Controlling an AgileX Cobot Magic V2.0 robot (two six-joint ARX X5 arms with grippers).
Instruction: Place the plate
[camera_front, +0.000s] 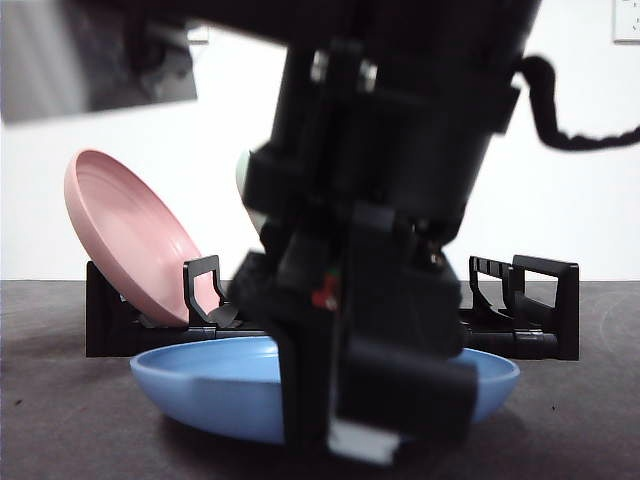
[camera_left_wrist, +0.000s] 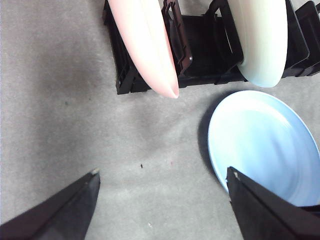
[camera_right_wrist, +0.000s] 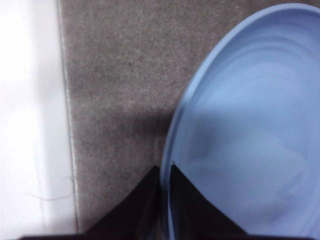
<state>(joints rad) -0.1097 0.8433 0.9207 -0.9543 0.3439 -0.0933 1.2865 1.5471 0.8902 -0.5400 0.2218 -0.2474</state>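
A blue plate (camera_front: 200, 385) is held tilted over the dark table in front of a black plate rack (camera_front: 540, 300). My right gripper (camera_front: 365, 440) comes down from above, large and dark, at the plate's near rim. In the right wrist view the right gripper (camera_right_wrist: 165, 200) is shut on the blue plate's rim (camera_right_wrist: 240, 130). My left gripper (camera_left_wrist: 162, 175) is open and empty, held above the bare table to the side of the blue plate (camera_left_wrist: 265, 145).
A pink plate (camera_front: 130, 230) leans in the rack's left slot, also seen from the left wrist (camera_left_wrist: 145, 45). A pale green plate (camera_left_wrist: 262, 40) stands in the rack (camera_left_wrist: 200, 50) beside it. The table's edge and a white surface (camera_right_wrist: 30, 125) lie near the right gripper.
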